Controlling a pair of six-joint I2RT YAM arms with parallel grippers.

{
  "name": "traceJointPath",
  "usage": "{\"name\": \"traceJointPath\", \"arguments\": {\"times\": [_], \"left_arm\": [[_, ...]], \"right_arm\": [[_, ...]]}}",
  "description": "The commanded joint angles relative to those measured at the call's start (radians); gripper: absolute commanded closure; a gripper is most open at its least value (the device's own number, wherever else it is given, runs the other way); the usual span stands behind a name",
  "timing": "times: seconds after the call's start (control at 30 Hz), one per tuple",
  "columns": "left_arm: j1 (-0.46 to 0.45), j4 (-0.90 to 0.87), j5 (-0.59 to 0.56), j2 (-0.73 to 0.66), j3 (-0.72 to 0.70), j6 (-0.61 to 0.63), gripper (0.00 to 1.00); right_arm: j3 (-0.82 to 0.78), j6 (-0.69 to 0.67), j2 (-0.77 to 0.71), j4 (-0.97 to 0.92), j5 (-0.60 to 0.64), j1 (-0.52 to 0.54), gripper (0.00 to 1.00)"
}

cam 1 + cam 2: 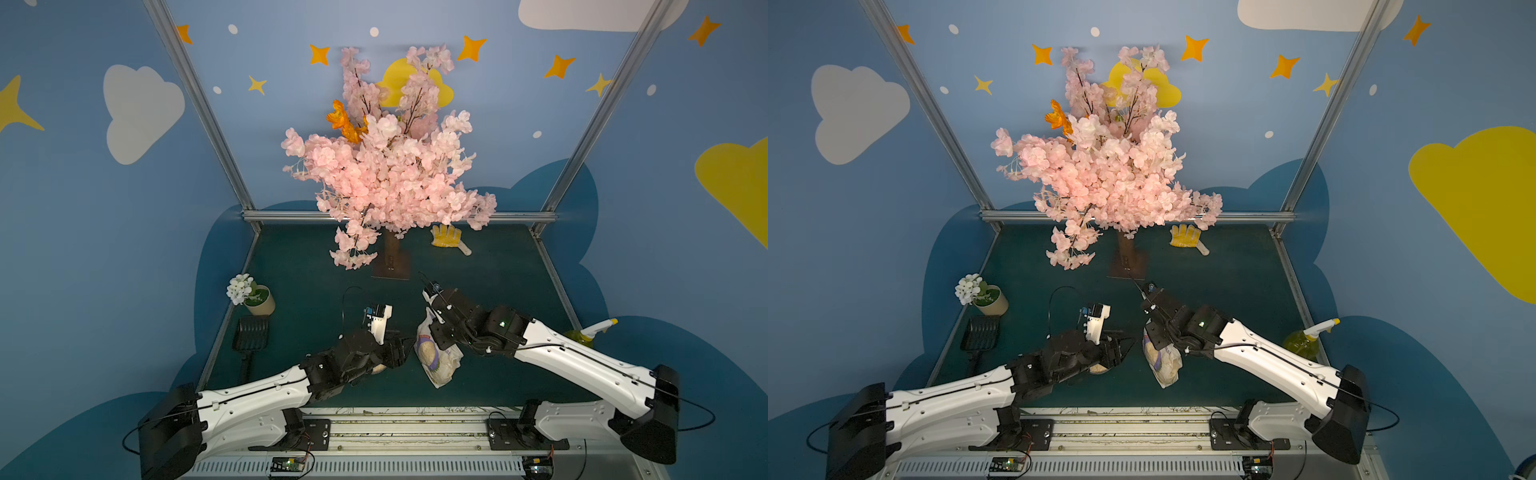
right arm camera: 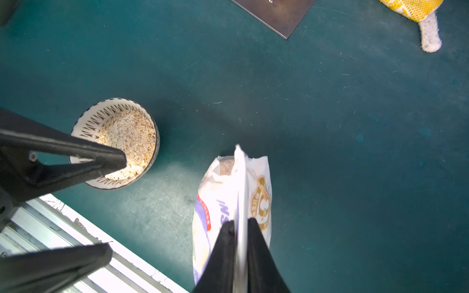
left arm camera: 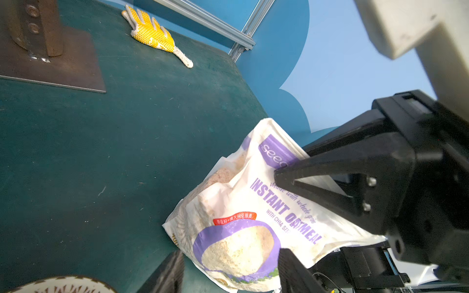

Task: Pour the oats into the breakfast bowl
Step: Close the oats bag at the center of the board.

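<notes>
Oats bag [image 1: 439,363] is mid-counter [image 1: 498,282], near side, roughly upright, printed face toward the left arm. Right jaws clamped on its flat top seam, clear in the right wrist view. Can't tell if the bag's base touches the counter. Breakfast bowl [image 2: 85,124] sits just left of the bag, not touching it, with a layer of pale flakes [image 2: 129,137] inside. Left jaws apart, empty, one finger [image 2: 106,157] crossing over the bowl. Yellow glove [image 1: 446,237] far right, flowerpot [image 1: 261,302] at left edge.
</notes>
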Motion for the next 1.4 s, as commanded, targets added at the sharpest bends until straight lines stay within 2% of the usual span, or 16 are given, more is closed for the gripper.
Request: {"name": "traceJointPath", "arguments": {"times": [0.0,0.07,0.1,0.13,0.43,0.5,0.53,0.67,0.9,1.23,1.27,1.3,1.37], "left_arm": [[-0.003,0.003,0.006,0.005,0.024,-0.003,0.37],[-0.004,0.003,0.006,0.005,0.026,-0.003,0.37],[-0.004,0.004,0.005,0.007,0.026,-0.003,0.37],[-0.004,0.005,0.006,0.007,0.027,-0.004,0.37],[-0.005,0.005,0.007,0.011,0.029,-0.003,0.37],[-0.005,0.006,0.008,0.012,0.031,-0.003,0.37],[-0.005,0.006,0.008,0.012,0.03,-0.003,0.37],[-0.005,0.006,0.01,0.015,0.031,-0.004,0.37],[-0.005,0.011,0.016,0.03,0.039,-0.003,0.37],[-0.006,0.02,0.027,0.055,0.052,-0.003,0.37],[-0.006,0.02,0.026,0.055,0.051,-0.003,0.37],[-0.006,0.02,0.025,0.054,0.051,-0.002,0.37],[-0.006,0.02,0.026,0.055,0.052,-0.001,0.37]], "right_arm": [[-0.023,0.01,-0.021,-0.016,-0.022,0.0,0.88],[-0.025,0.011,-0.027,-0.017,-0.031,0.0,0.88],[-0.025,0.011,-0.03,-0.016,-0.033,0.0,0.92],[-0.025,0.011,-0.033,-0.016,-0.033,0.0,0.99],[-0.025,0.02,-0.05,-0.02,-0.027,0.0,1.0],[-0.027,0.025,-0.059,-0.025,-0.032,0.0,0.86],[-0.031,0.024,-0.063,-0.025,-0.037,0.0,0.82],[-0.055,0.032,-0.084,-0.033,-0.039,0.0,0.79],[-0.082,0.044,-0.126,-0.032,-0.036,0.001,1.0],[-0.087,0.043,-0.152,-0.043,-0.033,0.002,1.0],[-0.089,0.046,-0.155,-0.048,-0.034,0.002,0.98],[-0.094,0.046,-0.16,-0.051,-0.036,0.002,0.91],[-0.106,0.05,-0.171,-0.053,-0.037,0.001,0.87]]}}
